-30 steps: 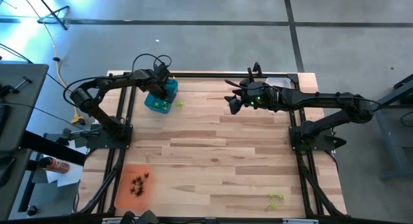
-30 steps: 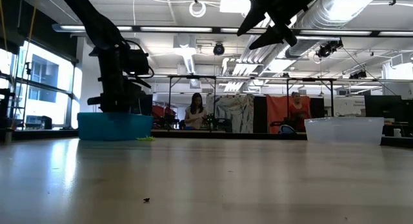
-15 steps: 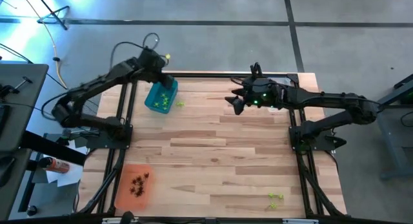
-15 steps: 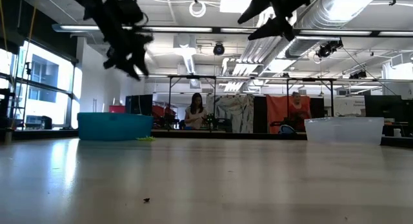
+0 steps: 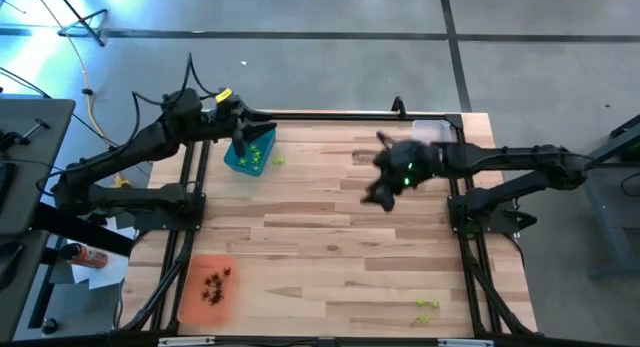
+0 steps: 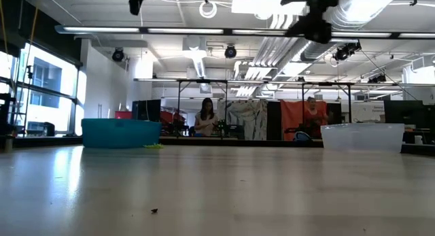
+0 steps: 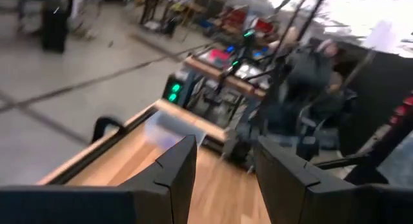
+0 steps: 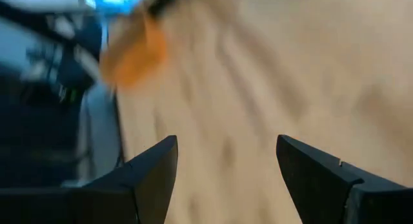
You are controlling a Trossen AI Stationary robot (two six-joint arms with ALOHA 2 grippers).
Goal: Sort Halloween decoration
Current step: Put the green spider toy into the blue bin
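Lime green trinkets of the Halloween decoration [image 5: 254,160] lie in the teal tray [image 5: 238,155] at the far left, and one [image 5: 278,161] rests on the wood beside it. Dark trinkets [image 5: 216,284] sit on the orange tray [image 5: 196,299] at the near left. More green ones [image 5: 428,309] lie loose at the near right. My left gripper [image 5: 258,127] hangs high over the teal tray's far edge, pointing level, open and empty [image 7: 222,153]. My right gripper [image 5: 378,195] hovers over the middle of the table, tilted down, open and empty [image 8: 226,153].
A clear tray [image 5: 432,130] stands at the far right corner and shows in the low view [image 6: 362,136] too. A tiny dark speck [image 6: 154,210] lies on the wood near the low camera. Bare wood lies between the trays. People sit in the room beyond the table.
My left gripper has risen out of the teal tray, tipped from pointing down to level, and moved a little right and toward the far edge. My right gripper has swung toward the table's near edge and tipped downward.
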